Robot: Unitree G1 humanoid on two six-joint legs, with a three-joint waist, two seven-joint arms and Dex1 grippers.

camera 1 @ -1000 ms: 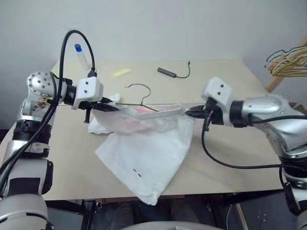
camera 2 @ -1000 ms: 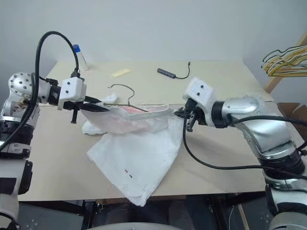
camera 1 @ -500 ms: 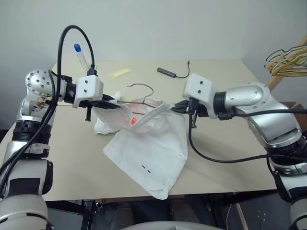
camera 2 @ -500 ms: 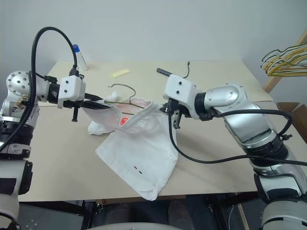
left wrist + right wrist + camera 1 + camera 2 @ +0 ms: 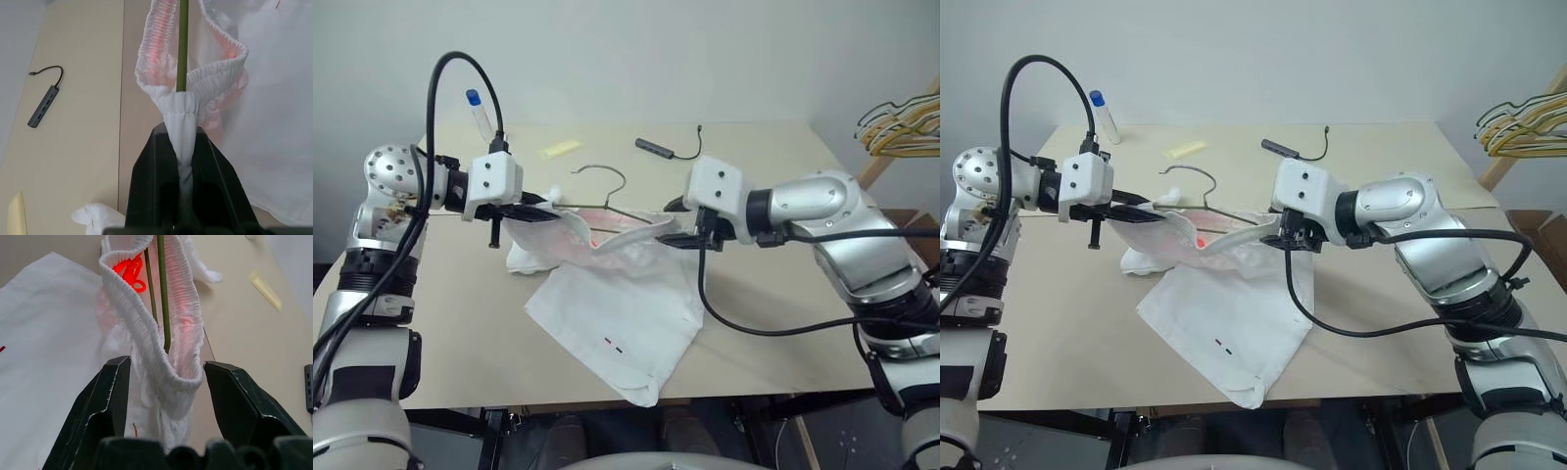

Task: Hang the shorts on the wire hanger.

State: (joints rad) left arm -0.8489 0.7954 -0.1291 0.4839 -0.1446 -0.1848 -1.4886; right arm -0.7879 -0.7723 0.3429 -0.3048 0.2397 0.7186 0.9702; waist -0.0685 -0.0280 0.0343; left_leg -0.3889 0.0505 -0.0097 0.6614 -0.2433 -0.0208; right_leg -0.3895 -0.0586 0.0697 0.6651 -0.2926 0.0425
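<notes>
Pinching the shorts (image 5: 607, 294), left tool (image 5: 182, 147) stays clenched; right tool (image 5: 164, 377) gapes around waistband.

From my seat the head views come through evenly lit and bright, with soft light from above; the beige table (image 5: 773, 323) carries only faint, diffuse shadows under the white shorts (image 5: 626, 313). I see no harsh glare, just mild sheen on the silver arm shells. Both wrist views are crisp on the waistband, though the black fingers (image 5: 112, 406) at the frame's foot look slightly soft, and the far table blurs a little.
</notes>
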